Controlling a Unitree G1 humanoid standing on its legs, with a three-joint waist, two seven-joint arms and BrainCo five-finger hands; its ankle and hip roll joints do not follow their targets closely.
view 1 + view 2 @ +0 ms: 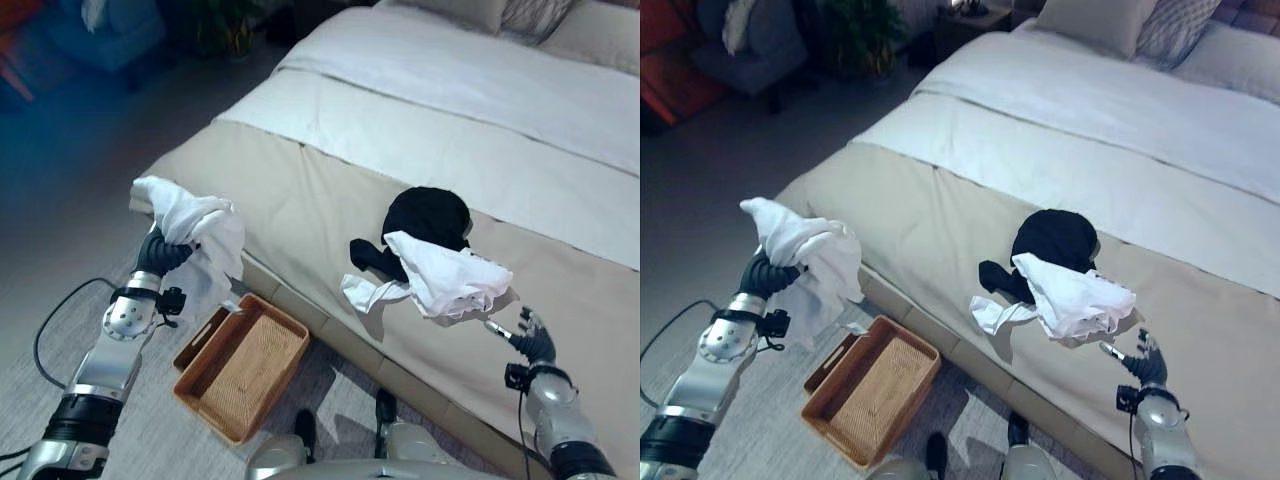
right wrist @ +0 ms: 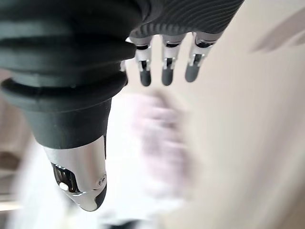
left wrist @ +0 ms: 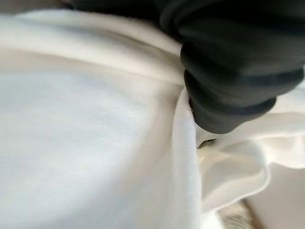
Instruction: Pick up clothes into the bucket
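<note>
My left hand [image 1: 163, 252] is raised over the floor beside the bed's near corner, shut on a bunched white cloth [image 1: 195, 225] that hangs down from it. That cloth also shows close up [image 3: 95, 143] in the left wrist view. A brown wicker basket [image 1: 280, 315] lies on the floor just below and to the right of that hand. On the bed lie a white garment [image 1: 445, 275] and a black garment [image 1: 430, 215], touching each other. My right hand [image 1: 535, 342] hovers open over the beige cover, just right of the white garment, its fingers [image 2: 166, 71] straight.
The bed [image 1: 300, 190] has a beige cover at its foot, a white sheet [image 1: 450, 80] further up and pillows [image 1: 1110, 20] at the head. A blue armchair [image 1: 750, 40] and a plant [image 1: 855, 35] stand far off on the left. Grey carpet [image 1: 150, 440] surrounds the basket.
</note>
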